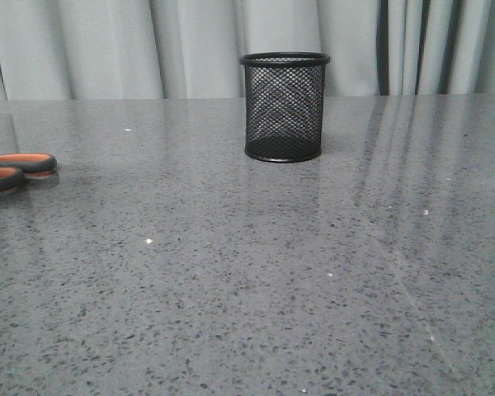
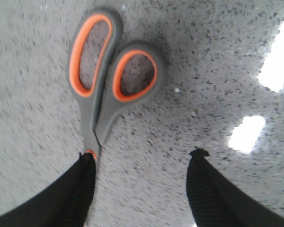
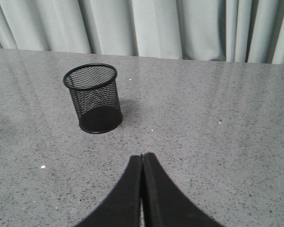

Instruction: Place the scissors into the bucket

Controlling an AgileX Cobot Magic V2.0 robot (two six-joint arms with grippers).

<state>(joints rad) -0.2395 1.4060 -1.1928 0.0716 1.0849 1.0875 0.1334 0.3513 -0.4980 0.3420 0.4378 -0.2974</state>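
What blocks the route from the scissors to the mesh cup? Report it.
Nothing visible does. The grey, orange-lined scissors lie flat at the far left of the speckled grey table, and only bare tabletop shows between them and the upright black wire-mesh cup. The open left gripper is beside them.

No text, label, brand, number or sign can be read on anything here.
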